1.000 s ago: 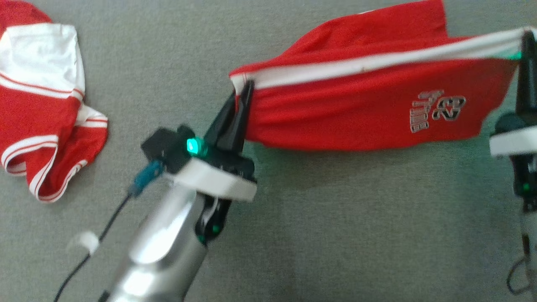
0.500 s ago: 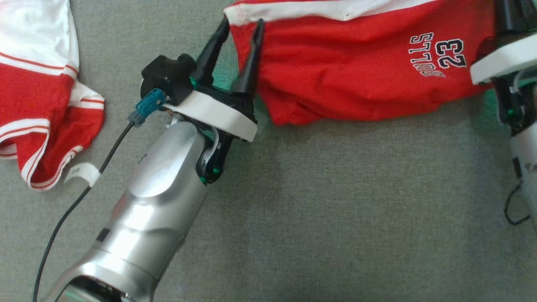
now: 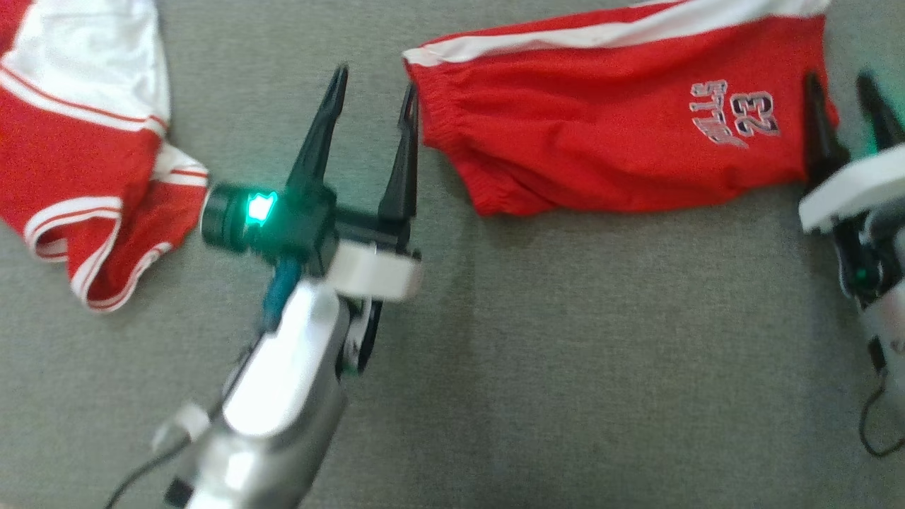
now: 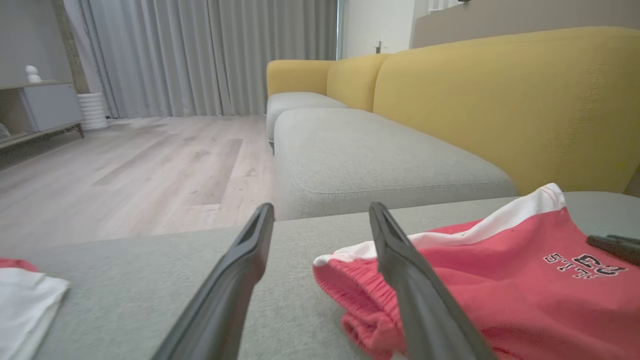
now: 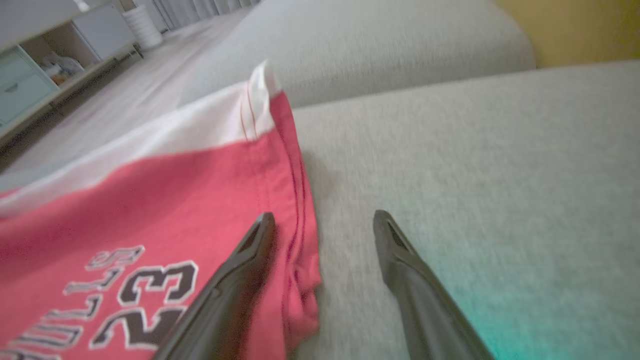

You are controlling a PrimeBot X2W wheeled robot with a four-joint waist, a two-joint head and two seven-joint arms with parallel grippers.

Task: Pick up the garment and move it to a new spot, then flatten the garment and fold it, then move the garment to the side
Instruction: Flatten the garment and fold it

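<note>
Red shorts [image 3: 601,148] lying on grey sofa seat [image 3: 565,353], left gripper [image 3: 375,79] and right gripper [image 3: 839,78] at their ends, jaws spread wide

red-white garment [image 3: 85,162] cut off at left edge; shorts [image 3: 601,155] print blurred.

Red cloth shorts [image 3: 601,155] on matt, rough-woven upholstery [image 3: 565,353].

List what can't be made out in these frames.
- Red shorts: far edge cut off by the head view's top edge.
- Second red-and-white garment: cut off at the head view's left edge; type unclear.
- Lettering beside the 23: blurred in head view; cut off at the right wrist view's bottom edge.
- Right gripper: blur hides whether a finger touches the shorts.
</note>
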